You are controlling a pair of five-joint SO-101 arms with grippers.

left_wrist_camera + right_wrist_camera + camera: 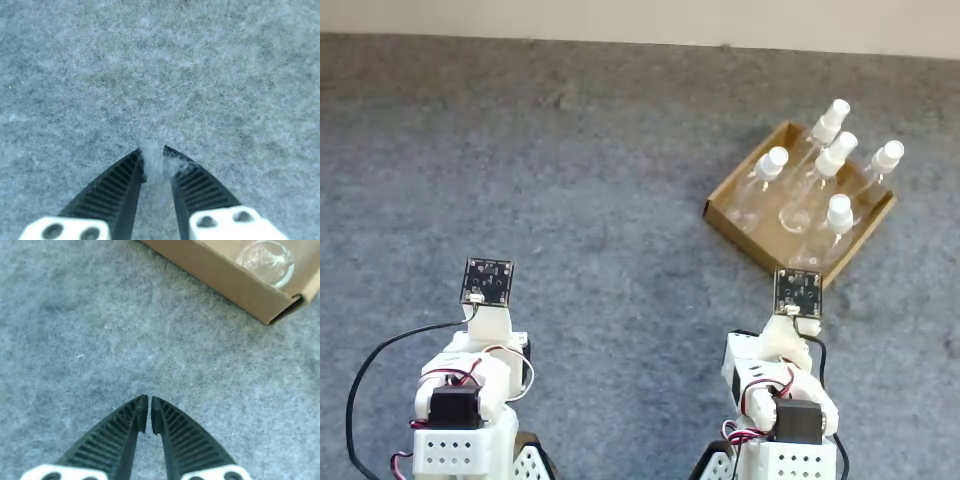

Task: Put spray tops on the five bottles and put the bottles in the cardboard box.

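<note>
The cardboard box (724,214) lies at the back right of the grey felt. Inside it lie several clear bottles (798,205), each with a white spray top (772,160) fitted. Both arms are drawn back at the near edge, well short of the box. My left gripper (152,150) hovers just over bare felt, its fingers a narrow gap apart and holding nothing. My right gripper (149,399) is shut and empty. It sits a short way in front of the box's near wall (225,275), behind which one bottle's round base (265,260) shows.
Grey felt (570,180) covers the whole table; a pale wall strip runs along the far edge. The left arm's wrist camera (487,282) and the right arm's wrist camera (798,292) stand over the grippers. A black cable (365,370) loops at the left arm's base.
</note>
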